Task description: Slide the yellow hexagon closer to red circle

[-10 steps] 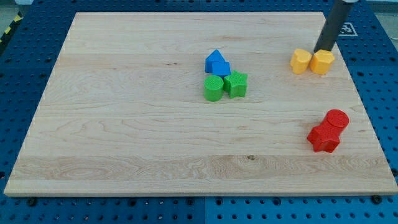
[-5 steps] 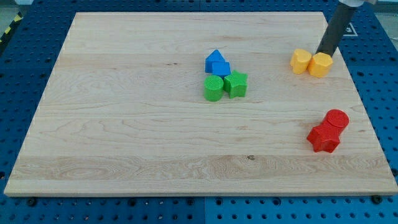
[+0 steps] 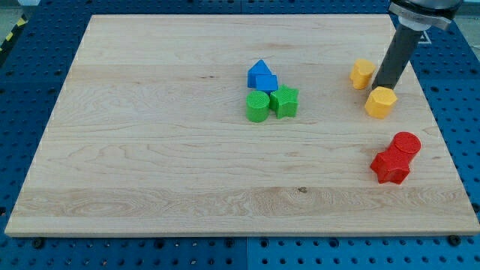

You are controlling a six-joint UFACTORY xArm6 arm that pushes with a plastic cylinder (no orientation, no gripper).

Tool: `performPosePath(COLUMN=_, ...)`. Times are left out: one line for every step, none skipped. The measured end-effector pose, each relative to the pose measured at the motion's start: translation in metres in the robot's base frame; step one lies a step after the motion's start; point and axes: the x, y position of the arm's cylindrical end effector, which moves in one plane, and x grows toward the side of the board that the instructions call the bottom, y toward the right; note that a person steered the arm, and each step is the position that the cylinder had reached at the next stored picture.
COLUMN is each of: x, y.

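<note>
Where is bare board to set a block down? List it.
Free: everything on the view's left of the blue blocks and green blocks, plus the bottom strip. Crowded: the right side, with my tip behind the yellow hexagon, above the red circle.

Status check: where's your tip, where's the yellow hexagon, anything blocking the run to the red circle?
My tip at the yellow hexagon, on its top edge. Red circle below it, gap open. Other yellow block left behind; path clear.

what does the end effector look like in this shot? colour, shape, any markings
A straight, round rod, dark grey to black, with no markings or cables visible on it. It widens into a darker collar at the view's top edge. My tip is plain and blunt, at the yellow hexagon.
</note>
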Motion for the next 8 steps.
performPosePath(x=0.0, y=-0.013)
performPosePath(x=0.002, y=-0.017)
performPosePath(x=0.012, y=-0.015)
performPosePath(x=0.03, y=-0.015)
performPosePath(x=0.055, y=-0.015)
performPosePath(x=0.07, y=-0.015)
performPosePath(x=0.068, y=-0.007)
performPosePath(x=0.054, y=0.04)
